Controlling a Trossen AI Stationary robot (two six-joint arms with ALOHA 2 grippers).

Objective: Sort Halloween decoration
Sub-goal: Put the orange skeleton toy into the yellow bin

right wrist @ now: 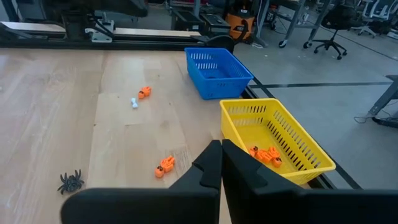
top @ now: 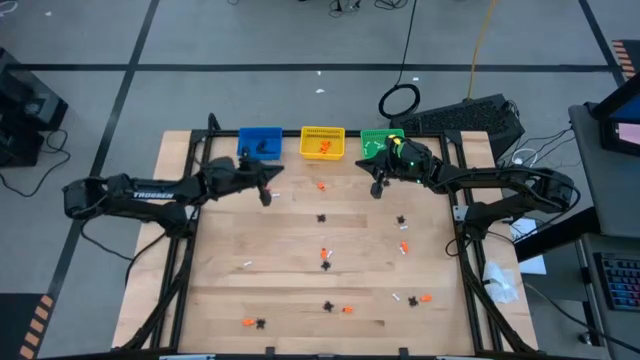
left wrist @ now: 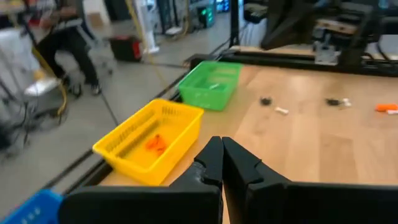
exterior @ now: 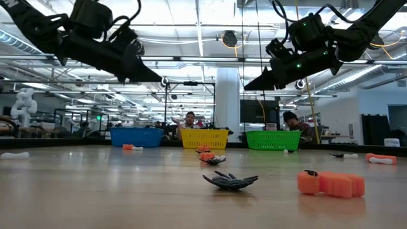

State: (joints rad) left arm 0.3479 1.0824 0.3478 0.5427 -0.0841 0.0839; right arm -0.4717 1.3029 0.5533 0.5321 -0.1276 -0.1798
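While both jaws stand closed on nothing, left gripper (top: 265,196) hangs above the table (top: 225,280) near the blue bin (top: 260,141) | right gripper (top: 377,190) hangs near the green bin (top: 378,143) | Halloween decoration (top: 323,259) scattered across the boards, pieces pointing no common way, some orange ones in the yellow bin (top: 322,142)
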